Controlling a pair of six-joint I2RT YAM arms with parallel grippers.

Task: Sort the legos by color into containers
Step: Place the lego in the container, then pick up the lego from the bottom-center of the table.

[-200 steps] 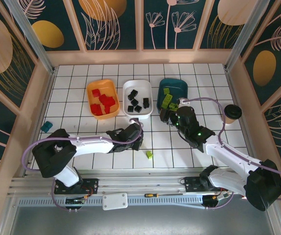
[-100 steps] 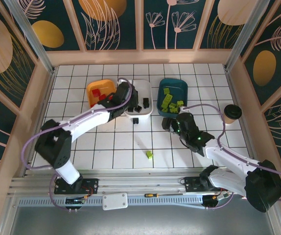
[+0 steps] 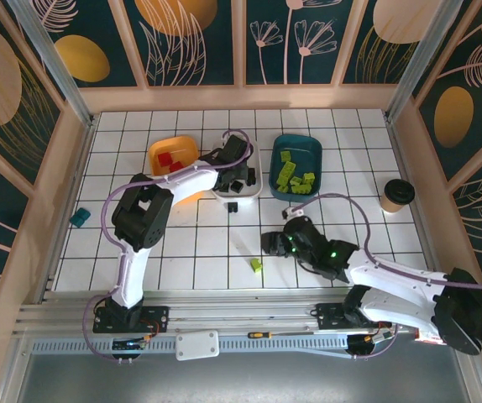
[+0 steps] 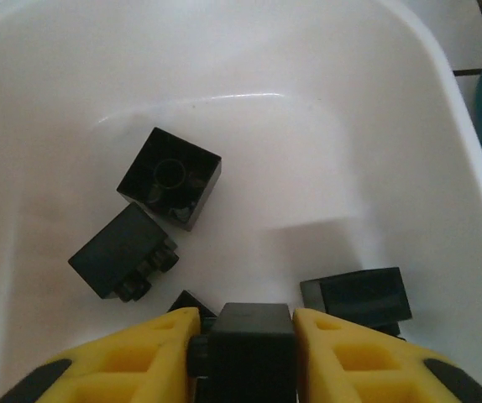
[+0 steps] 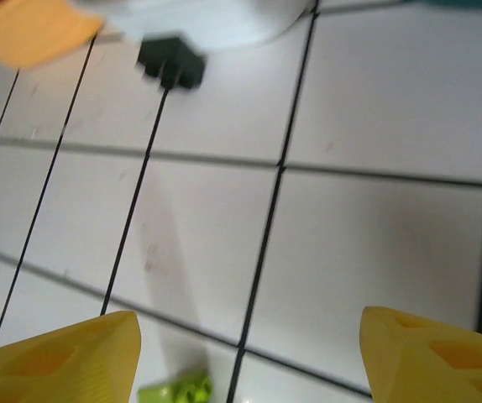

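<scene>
My left gripper (image 4: pixel 245 357) is shut on a black brick (image 4: pixel 249 344) and hangs just over the white tray (image 4: pixel 224 50), where several other black bricks (image 4: pixel 170 176) lie. From above, the left gripper (image 3: pixel 236 152) sits over that white tray (image 3: pixel 219 191), between the orange tray (image 3: pixel 155 149) holding red bricks (image 3: pixel 166 158) and the dark teal tray (image 3: pixel 310 149) holding lime bricks (image 3: pixel 285 175). My right gripper (image 3: pixel 273 243) hovers open (image 5: pixel 249 353) low over the tiles. A lime brick (image 5: pixel 175 390) lies by its left finger, also visible from above (image 3: pixel 256 265). A loose black brick (image 3: pixel 233 206) lies on the tiles before the white tray.
A small teal block (image 3: pixel 80 217) sits at the table's left edge. A black-lidded paper cup (image 3: pixel 397 195) stands at the right. Wooden walls enclose the tiled table on three sides.
My left arm swung from the table's middle up over the white tray with the black brick. My right gripper left the teal tray and moved down and left towards the lime brick.
</scene>
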